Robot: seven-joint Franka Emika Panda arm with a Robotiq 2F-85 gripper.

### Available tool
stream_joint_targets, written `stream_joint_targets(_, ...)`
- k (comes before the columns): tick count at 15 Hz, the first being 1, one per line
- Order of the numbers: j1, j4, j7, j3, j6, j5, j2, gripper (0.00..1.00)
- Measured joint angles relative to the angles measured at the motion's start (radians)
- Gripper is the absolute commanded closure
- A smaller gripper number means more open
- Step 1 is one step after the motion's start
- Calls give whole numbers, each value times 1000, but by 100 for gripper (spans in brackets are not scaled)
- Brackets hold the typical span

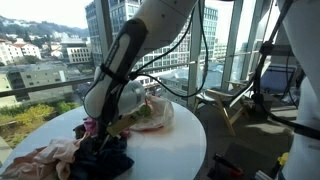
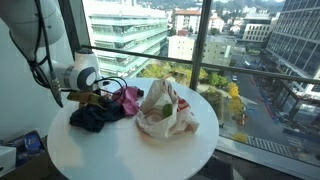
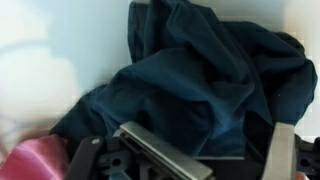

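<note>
We saw the tool (image 3: 205,135) standing wide, its two fingers (image 3: 283,152) spread well apart at the lower edge of the wrist view, with nothing gripped between them. Just beyond the fingers lay the dark blue cloth (image 3: 210,70), crumpled into a heap of deep folds that filled most of that view. We could not tell whether the fingertips touched the fabric or hung just above it.

In an exterior view the tool (image 2: 103,96) was low over the round white table (image 2: 120,152), right above the dark blue cloth (image 2: 95,117), which sat near the table's edge on the arm's side. A pink cloth (image 2: 130,98) lay touching the dark one, and its corner also showed beside the fingers in the wrist view. Just past the pink cloth sat a cream plastic bag (image 2: 165,112) with patches of colour, bunched up near the middle of the table.

In an exterior view the arm hid most of the tool (image 1: 115,122). There the dark blue cloth (image 1: 108,158) lay at the near edge of the table, with a pale pinkish cloth (image 1: 45,155) touching it on one side and the cream plastic bag (image 1: 152,112) behind it. The table stood close to a tall window (image 2: 200,40).
</note>
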Motion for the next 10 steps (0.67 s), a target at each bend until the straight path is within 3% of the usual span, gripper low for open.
stream_joint_targets(3, 15, 24, 0, 2, -28, -19, 50, 0)
stream_joint_targets(4, 20, 29, 0, 2, -41, -31, 64, 25)
stream_joint_targets(5, 26, 32, 0, 2, -55, -43, 75, 27)
stream_joint_targets(10, 42, 58, 3, 0, -140, -75, 92, 66)
